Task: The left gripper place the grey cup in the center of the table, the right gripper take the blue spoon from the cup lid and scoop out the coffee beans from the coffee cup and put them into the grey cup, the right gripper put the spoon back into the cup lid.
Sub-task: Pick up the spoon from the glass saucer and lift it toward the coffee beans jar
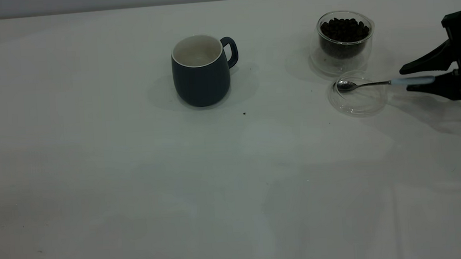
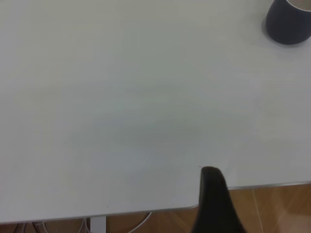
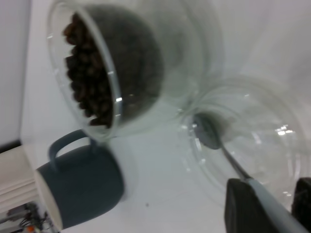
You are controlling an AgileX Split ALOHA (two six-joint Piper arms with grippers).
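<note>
The grey cup (image 1: 201, 71) stands upright near the middle of the worktop (image 1: 137, 171), handle turned toward the right side, white inside showing no beans; a tiny dark speck (image 1: 244, 113) lies just in front of it. Well to the right, the coffee cup (image 1: 344, 42) sits heaped with coffee beans (image 1: 344, 29); the cup lid (image 1: 357, 93) lies flat just in front of it, close to touching. The blue spoon (image 1: 383, 83) rests with its bowl in the lid, handle reaching out past the rim; the right end effector (image 1: 405, 79) sits at that handle's end, fingers about half open, one either side of the pale handle; nothing stands between spoon and either cup. The left end effector (image 2: 214, 194) is off by the worktop's edge; I cannot tell its spread.
</note>
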